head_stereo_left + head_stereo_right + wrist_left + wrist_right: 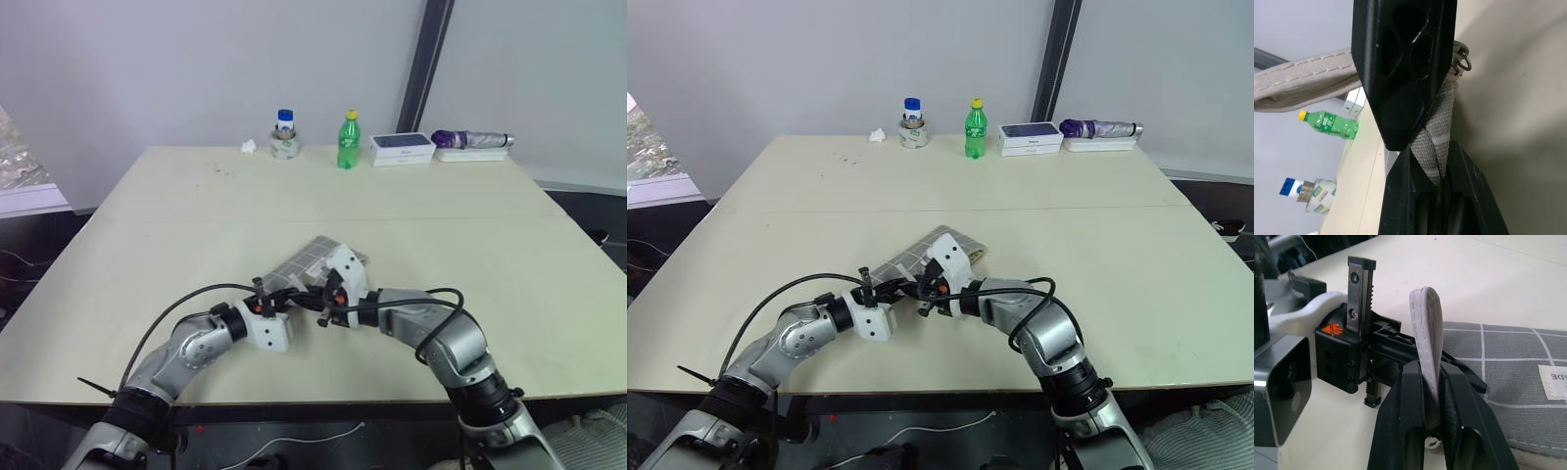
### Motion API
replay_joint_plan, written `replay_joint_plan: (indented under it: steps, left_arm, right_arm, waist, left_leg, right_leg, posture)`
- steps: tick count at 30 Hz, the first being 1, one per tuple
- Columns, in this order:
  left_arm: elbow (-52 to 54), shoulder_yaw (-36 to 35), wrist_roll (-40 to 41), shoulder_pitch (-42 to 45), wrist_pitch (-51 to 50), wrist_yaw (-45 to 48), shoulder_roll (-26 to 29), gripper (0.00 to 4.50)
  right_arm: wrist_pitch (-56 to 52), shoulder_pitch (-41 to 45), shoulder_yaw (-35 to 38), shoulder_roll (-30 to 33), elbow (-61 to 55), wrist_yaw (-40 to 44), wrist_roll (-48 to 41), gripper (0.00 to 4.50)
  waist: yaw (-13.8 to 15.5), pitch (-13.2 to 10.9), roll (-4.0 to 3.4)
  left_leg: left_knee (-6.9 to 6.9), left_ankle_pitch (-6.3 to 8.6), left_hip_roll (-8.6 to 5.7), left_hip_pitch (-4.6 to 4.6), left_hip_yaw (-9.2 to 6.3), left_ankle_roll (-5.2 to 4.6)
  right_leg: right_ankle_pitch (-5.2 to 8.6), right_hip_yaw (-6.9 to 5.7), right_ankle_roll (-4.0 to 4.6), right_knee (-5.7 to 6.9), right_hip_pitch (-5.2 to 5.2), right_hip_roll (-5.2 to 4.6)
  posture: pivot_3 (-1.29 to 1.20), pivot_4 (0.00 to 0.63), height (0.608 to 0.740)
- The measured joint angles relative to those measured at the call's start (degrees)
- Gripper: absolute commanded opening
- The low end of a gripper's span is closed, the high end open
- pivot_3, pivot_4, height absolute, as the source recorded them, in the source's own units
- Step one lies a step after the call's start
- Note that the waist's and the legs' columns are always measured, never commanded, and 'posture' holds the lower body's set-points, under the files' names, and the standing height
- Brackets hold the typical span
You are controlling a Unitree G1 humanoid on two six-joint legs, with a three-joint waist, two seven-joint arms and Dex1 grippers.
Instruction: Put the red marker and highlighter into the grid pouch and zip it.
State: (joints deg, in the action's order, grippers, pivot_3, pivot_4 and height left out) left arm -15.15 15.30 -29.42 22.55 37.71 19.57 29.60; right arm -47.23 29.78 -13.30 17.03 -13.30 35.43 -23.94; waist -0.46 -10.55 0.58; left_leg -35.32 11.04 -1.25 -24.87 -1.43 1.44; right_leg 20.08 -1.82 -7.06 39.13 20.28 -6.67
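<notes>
- Head views: your left end effector (290,305) and right end effector (315,299) meet over the near end of the grid pouch (315,257), which lies on the desk (470,245) just beyond them.
- Left wrist view: it is clenched on the pouch's fabric end; keep that hold taut.
- Right wrist view: it pinches the pull cord (1426,357); draw straight along the zipper, away from the left.

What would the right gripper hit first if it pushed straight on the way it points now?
Probably the left gripper, which sits close ahead of the right gripper, itself shut on the pull cord of the grid pouch. Depth is hard to judge; it may slip just past.
</notes>
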Motion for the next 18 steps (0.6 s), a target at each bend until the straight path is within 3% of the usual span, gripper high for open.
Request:
replay_joint_plan:
  steps: [4, 10, 15, 16, 17, 18]
  left_arm:
    - [0.55, 0.83, 0.09, -0.12, 0.11, -0.02, -0.24, 0.00]
    - [0.63, 0.94, 0.41, -0.41, -0.04, -0.17, -0.08, 0.00]
    - [0.62, 0.98, 0.73, -0.44, -0.12, -0.46, -0.01, 0.00]
    - [0.62, 0.98, 0.75, -0.47, -0.13, -0.49, -0.01, 0.00]
    - [0.62, 0.98, 0.77, -0.49, -0.16, -0.51, 0.00, 0.00]
    - [0.62, 0.98, 0.80, -0.51, -0.16, -0.54, 0.04, 0.00]
  right_arm:
    - [0.21, -1.57, 1.28, 1.10, -0.96, 1.71, -2.02, 0.42]
    - [1.59, -1.89, 4.19, 1.39, -1.81, 1.69, -3.25, 3.40]
    - [1.55, -1.90, 3.40, 1.19, -2.35, 2.01, -3.81, 3.40]
    - [1.54, -1.90, 3.24, 1.31, -2.35, 2.02, -3.80, 2.77]
    - [1.54, -1.90, 2.96, 1.55, -2.35, 2.05, -3.76, 2.48]
    - [1.54, -1.90, 2.76, 1.73, -2.35, 2.09, -3.70, 2.48]
  waist:
    - [-0.07, 0.00, 0.00]
    - [-0.24, 0.00, 0.00]
    - [-0.25, 0.00, 0.00]
    - [-0.25, 0.00, 0.00]
    - [-0.25, 0.00, 0.00]
    - [-0.26, 0.00, 0.00]
  left_leg:
    - [0.03, 0.00, 0.00, 0.00, 0.00, 0.00]
    - [0.05, 0.00, 0.02, 0.00, 0.02, 0.00]
    - [0.05, 0.00, 0.02, 0.00, 0.02, 0.00]
    - [0.05, 0.00, 0.02, 0.00, 0.02, 0.00]
    - [0.05, 0.00, 0.03, 0.00, 0.02, 0.00]
    - [0.05, 0.00, 0.03, 0.00, 0.02, 0.00]
  right_leg:
    - [0.00, 0.01, 0.00, -0.01, 0.02, 0.00]
    - [0.00, 0.01, 0.00, -0.01, 0.04, 0.02]
    - [0.00, 0.02, 0.00, -0.01, 0.03, 0.02]
    - [0.00, 0.02, 0.00, -0.01, 0.04, 0.02]
    - [0.00, 0.01, 0.00, 0.00, 0.04, 0.02]
    - [0.00, 0.01, 0.00, 0.00, 0.04, 0.02]
  posture:
    - [0.00, 0.150, 0.740]
    - [0.00, 0.150, 0.740]
    - [0.00, 0.150, 0.740]
    - [0.00, 0.150, 0.740]
    - [0.00, 0.150, 0.740]
    - [0.00, 0.150, 0.740]
